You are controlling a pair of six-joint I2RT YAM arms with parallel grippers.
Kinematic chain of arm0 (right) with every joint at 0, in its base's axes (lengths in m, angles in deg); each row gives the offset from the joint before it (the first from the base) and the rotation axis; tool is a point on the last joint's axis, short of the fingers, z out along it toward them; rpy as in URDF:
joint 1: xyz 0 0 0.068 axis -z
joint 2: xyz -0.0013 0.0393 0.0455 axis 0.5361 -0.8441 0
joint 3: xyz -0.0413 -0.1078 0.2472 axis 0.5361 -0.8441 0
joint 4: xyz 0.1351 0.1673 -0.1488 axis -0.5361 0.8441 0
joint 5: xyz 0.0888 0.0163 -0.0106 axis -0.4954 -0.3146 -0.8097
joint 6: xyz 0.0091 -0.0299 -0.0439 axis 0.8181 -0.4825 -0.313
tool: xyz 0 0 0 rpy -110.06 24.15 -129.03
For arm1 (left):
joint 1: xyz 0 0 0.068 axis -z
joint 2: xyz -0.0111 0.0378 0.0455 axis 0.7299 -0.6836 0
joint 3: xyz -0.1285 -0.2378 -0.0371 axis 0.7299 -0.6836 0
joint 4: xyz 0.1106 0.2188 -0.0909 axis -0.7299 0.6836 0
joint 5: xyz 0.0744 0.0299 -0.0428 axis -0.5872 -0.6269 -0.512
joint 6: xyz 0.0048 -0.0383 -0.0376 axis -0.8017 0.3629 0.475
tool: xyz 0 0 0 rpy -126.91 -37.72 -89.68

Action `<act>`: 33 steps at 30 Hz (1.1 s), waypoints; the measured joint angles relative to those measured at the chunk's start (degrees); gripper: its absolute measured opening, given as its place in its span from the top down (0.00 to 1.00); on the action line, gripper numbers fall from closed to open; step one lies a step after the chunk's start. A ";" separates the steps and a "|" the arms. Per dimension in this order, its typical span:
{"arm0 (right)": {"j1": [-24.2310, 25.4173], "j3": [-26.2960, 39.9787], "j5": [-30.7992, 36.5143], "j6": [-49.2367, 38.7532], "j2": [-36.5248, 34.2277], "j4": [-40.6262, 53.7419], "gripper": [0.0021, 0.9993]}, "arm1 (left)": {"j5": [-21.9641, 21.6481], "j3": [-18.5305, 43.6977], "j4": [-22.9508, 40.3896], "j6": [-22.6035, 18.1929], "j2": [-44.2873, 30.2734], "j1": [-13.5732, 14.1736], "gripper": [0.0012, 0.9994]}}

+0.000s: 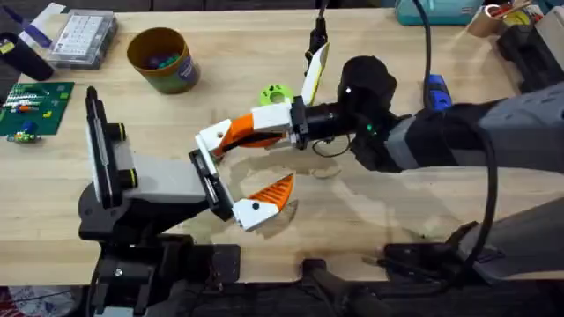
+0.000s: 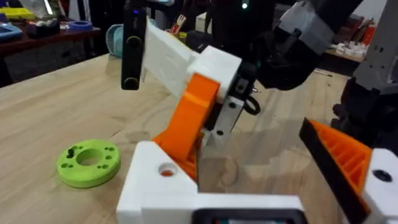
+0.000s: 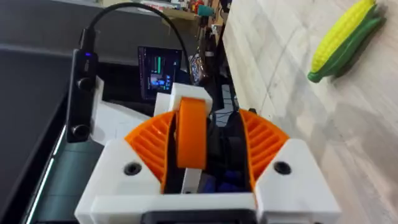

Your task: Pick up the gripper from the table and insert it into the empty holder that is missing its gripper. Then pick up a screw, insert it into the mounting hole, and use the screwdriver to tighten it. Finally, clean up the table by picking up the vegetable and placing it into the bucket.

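My right gripper reaches in from the right and is shut on the gripper, a smooth orange finger, seen between its ribbed pads. The finger leans tilted, its lower end against the empty holder, the white mount on my left arm's hand. My left gripper stands open, with its one ribbed orange finger far from the holder. The vegetable, a yellow-and-green corn cob, lies on the table. The ochre bucket stands at the back left.
A green disc lies just behind the two grippers. A clear parts box and a green circuit board sit at the far left. A blue-handled tool lies beside the right arm.
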 joint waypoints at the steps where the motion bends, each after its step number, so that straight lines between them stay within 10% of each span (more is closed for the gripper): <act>1: 0.14 0.00 -0.29 0.12 -0.02 0.00 0.45 | 0.19 0.00 -0.02 -0.02 0.00 0.00 0.01; 21: 7.30 -0.02 -5.92 0.80 -0.02 -0.04 0.35 | 4.13 0.02 -0.04 -0.22 0.00 0.61 0.01; 30: 10.34 -0.02 -12.13 1.20 0.00 -0.02 0.23 | 4.26 0.02 -0.04 -0.22 0.00 0.61 0.01; 33: 12.10 -0.02 -12.97 0.56 0.00 0.63 0.05 | 4.26 0.02 -0.04 -0.22 0.00 0.61 0.01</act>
